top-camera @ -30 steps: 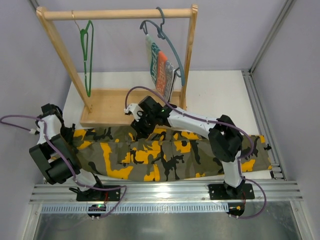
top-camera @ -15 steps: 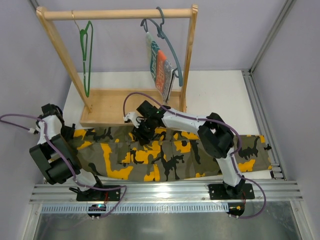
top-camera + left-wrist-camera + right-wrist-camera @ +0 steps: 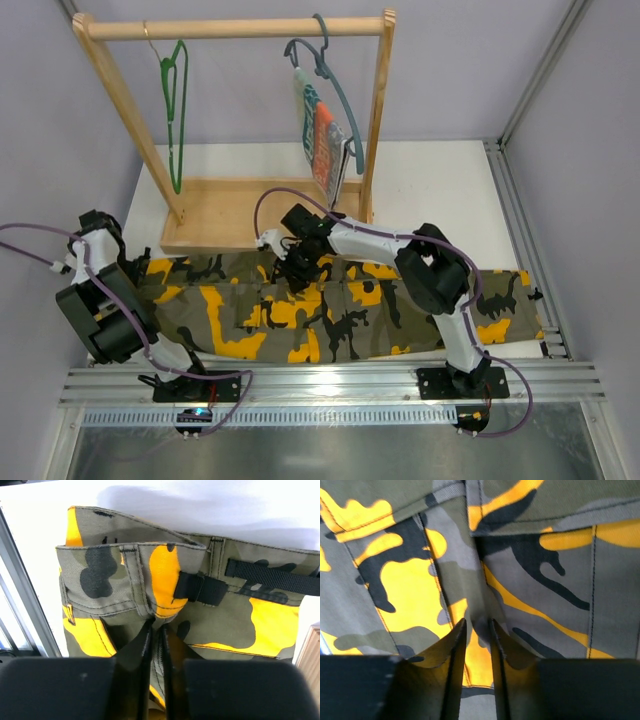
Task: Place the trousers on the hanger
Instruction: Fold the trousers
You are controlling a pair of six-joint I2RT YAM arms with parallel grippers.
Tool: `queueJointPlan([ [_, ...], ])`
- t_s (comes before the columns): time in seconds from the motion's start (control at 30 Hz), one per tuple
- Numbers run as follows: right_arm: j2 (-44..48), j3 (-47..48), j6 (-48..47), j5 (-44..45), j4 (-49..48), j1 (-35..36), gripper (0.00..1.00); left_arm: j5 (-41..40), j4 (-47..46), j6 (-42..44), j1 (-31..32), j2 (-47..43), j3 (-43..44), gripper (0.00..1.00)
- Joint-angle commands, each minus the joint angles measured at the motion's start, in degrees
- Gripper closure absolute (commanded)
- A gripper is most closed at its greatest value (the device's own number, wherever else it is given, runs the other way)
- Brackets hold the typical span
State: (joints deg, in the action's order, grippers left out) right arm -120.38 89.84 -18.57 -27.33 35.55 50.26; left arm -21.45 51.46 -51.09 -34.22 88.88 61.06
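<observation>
The camouflage trousers [image 3: 330,305] lie flat across the table's near half, waistband to the left. At that waistband end my left gripper [image 3: 138,266] is shut on the trousers. In the left wrist view its fingers [image 3: 156,626] pinch the fabric just below a belt loop. My right gripper [image 3: 293,268] reaches down onto the trousers' far edge near the middle. A raised fold of cloth is pinched between its fingertips [image 3: 476,623]. The thin green hanger [image 3: 175,110] hangs on the left of the wooden rail, away from both grippers.
A wooden rack [image 3: 235,28] stands at the back, its base board [image 3: 215,215] right behind the trousers. A grey-blue hanger [image 3: 340,95] with a striped cloth [image 3: 322,140] hangs on its right. Metal rails run along the front [image 3: 330,385] and right [image 3: 520,230] edges.
My right gripper came down onto the trousers and narrowed onto a fold of cloth. The left arm shifted slightly to the left at the waistband. The trousers stayed flat.
</observation>
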Motion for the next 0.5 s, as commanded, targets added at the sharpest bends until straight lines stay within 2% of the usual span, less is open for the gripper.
queueJointPlan([
  [0.0, 3.4, -1.8, -0.1, 0.7, -1.7, -0.2, 0.77, -0.2, 0.2, -0.8, -0.4, 0.5, 1.7, 0.94],
  [0.03, 4.4, -2.0, 0.2, 1.3, -2.1, -0.2, 0.87, -0.3, 0.3, -0.9, -0.5, -0.3, 1.8, 0.99],
  [0.1, 5.3, -2.6, 1.0, 2.5, -2.9, -0.2, 0.96, -0.7, 0.3, -0.9, -0.5, -1.2, 2.0, 1.00],
  [0.33, 8.2, -4.4, 3.5, 5.2, -6.5, -0.2, 0.96, -2.4, -0.2, 0.9, -0.5, -5.7, 3.3, 1.00],
  [0.47, 9.7, -4.8, 5.2, 10.5, -7.9, -0.2, 0.96, 1.8, -3.3, 2.1, -0.5, -8.6, 3.4, 1.00],
])
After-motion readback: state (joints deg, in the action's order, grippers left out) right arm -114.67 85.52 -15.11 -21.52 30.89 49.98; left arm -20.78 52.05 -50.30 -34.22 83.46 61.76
